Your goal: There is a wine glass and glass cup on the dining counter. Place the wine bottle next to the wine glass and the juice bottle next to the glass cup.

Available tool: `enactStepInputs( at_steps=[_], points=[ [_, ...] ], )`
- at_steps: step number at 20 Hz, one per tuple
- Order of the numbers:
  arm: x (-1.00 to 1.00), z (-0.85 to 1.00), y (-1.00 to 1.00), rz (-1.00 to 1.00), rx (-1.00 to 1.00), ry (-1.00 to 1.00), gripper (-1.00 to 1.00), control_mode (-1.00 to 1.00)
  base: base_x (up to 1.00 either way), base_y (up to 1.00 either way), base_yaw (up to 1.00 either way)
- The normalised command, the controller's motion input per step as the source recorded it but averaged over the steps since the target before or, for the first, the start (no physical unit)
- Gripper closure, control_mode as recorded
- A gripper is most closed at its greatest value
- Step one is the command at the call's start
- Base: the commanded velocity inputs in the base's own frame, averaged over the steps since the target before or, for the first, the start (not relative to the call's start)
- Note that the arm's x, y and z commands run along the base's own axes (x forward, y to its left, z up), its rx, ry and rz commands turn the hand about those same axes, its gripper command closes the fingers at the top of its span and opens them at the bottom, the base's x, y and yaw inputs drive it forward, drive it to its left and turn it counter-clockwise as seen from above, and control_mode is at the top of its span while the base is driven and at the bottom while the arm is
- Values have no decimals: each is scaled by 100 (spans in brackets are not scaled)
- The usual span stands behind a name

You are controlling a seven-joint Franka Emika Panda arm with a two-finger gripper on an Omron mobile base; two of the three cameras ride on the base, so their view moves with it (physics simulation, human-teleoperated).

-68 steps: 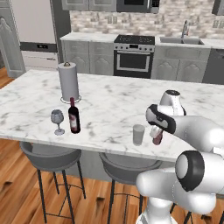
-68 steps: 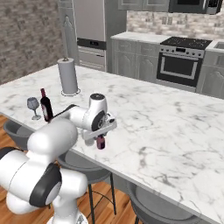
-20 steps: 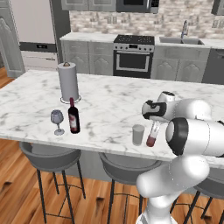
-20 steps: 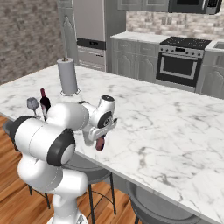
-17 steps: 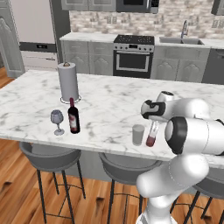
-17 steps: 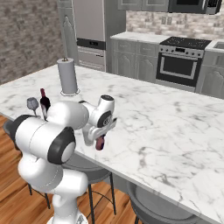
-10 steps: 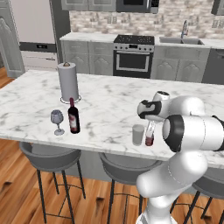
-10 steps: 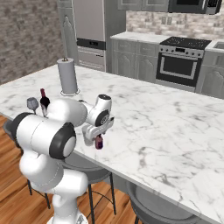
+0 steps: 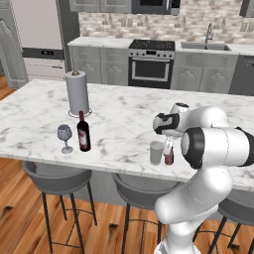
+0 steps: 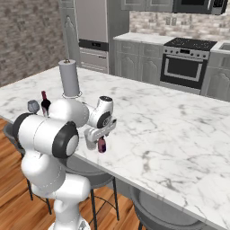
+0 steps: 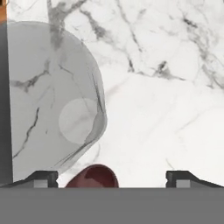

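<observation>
juice bottle standing upright, cap up, seemingly just beside glass cup; gripper spreading wide above it.

We count 2 bottles on the dining counter: 1 tall wine bottle, 1 stubby juice bottle. Glasses, also 2: 1 wine glass, 1 glass cup. 1 paper towel roll up top. Stools along the front edge: we make out 3. 1 oven, 1 fridge at the back.
</observation>
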Motion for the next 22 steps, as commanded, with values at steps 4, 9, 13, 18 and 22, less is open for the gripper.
enactStepInputs(
  at_steps=[4,9,13,18,22],
  points=[
    [0,-6,-1,0,0,0,-100,-100,0,0,0],
    [0,0,-6,0,0,0,-100,-100,0,0,0],
    [0,4,-9,0,0,1,-100,-100,0,0,0],
    [-3,13,-9,0,0,5,-100,-100,0,0,0],
    [-11,20,-9,0,0,3,-100,-100,0,0,0]
  ],
)
